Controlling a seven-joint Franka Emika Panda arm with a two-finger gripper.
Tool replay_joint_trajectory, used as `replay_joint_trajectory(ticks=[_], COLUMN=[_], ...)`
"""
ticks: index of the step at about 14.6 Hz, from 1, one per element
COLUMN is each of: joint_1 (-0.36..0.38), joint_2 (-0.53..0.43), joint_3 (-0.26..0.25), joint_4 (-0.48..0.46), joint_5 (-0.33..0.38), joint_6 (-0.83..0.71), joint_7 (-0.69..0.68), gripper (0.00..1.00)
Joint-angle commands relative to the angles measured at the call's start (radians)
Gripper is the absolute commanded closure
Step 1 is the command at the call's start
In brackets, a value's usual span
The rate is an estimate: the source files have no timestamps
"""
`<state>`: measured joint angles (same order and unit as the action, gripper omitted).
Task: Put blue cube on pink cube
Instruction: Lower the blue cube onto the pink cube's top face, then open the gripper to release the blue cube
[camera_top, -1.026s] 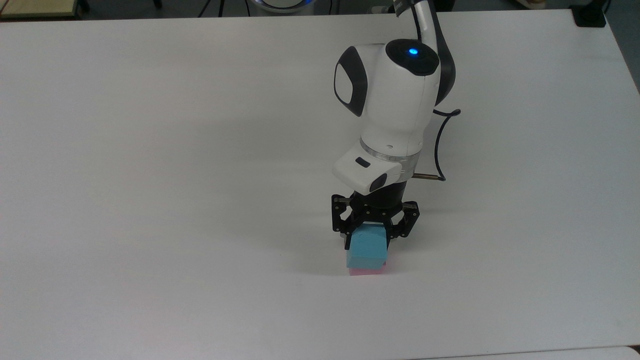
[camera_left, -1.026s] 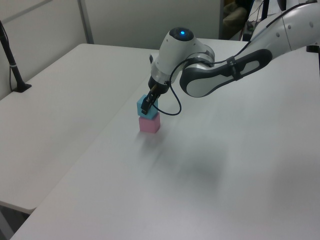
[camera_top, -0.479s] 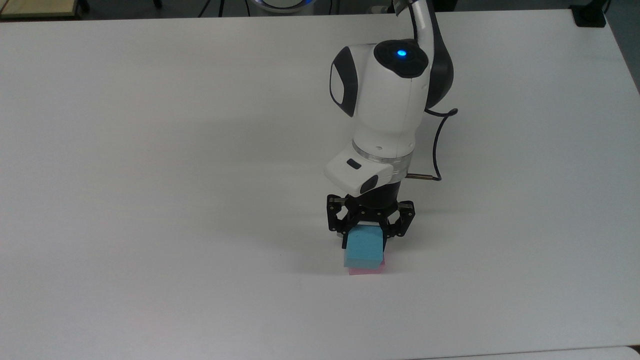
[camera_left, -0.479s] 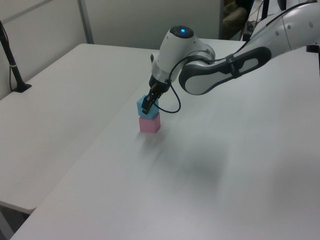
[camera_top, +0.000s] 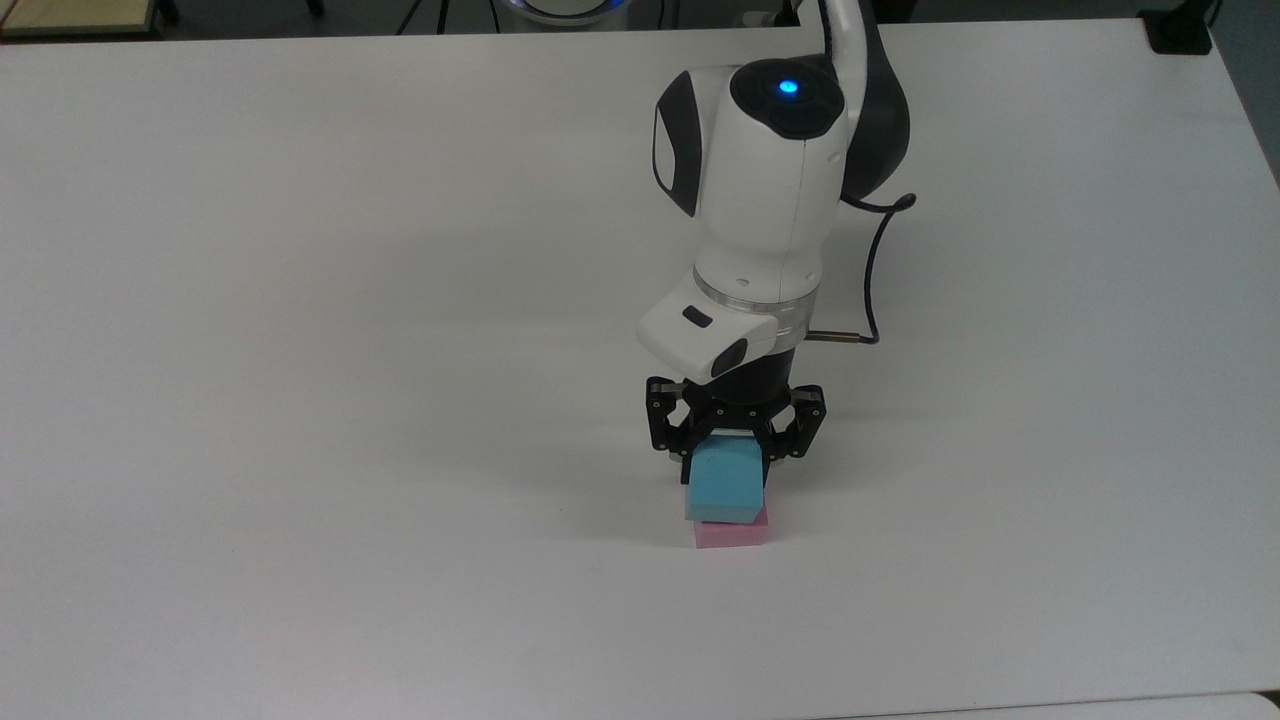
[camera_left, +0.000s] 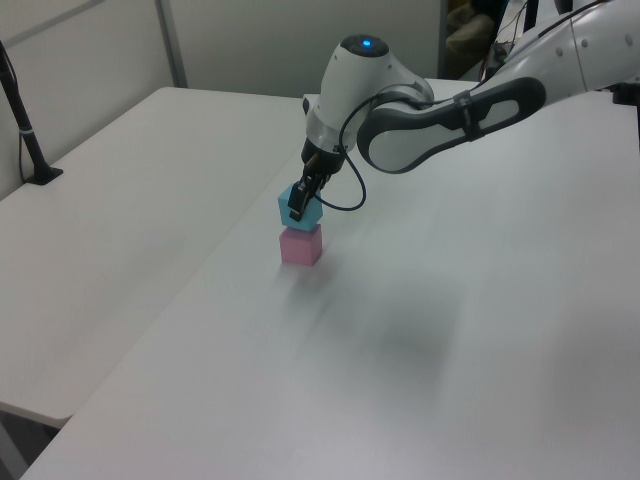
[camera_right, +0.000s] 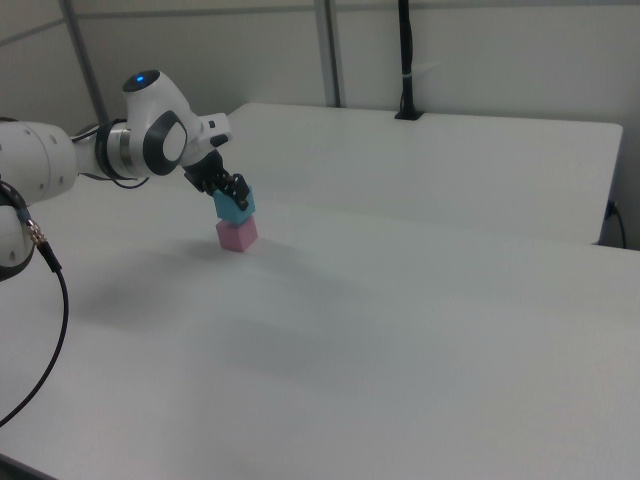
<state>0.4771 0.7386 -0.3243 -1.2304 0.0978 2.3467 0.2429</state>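
While the gripper (camera_top: 727, 470) is clamping the blue cube (camera_top: 725, 487) between its fingers, it is holding it tilted on the pink cube (camera_top: 732, 533) on the white bench (camera_top: 300, 400), apparently for stacking.
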Motion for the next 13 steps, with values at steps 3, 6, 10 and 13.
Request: replay_joint_trajectory(ticks=[3, 6, 10, 13], joint_1=[0.029, 0.031, 0.031, 0.037], joint_2=[-0.035, -0.031, -0.025, -0.025], joint_3=[-0.027, -0.027, -0.025, -0.027], joint_4=[-0.034, -0.034, -0.035, -0.035], joint_5=[0.028, 0.025, 0.025, 0.026], joint_6=[-0.026, -0.024, -0.018, -0.018], joint_7=[-0.03, -0.028, -0.02, -0.019], gripper=[0.36, 0.31, 0.0, 0.0])
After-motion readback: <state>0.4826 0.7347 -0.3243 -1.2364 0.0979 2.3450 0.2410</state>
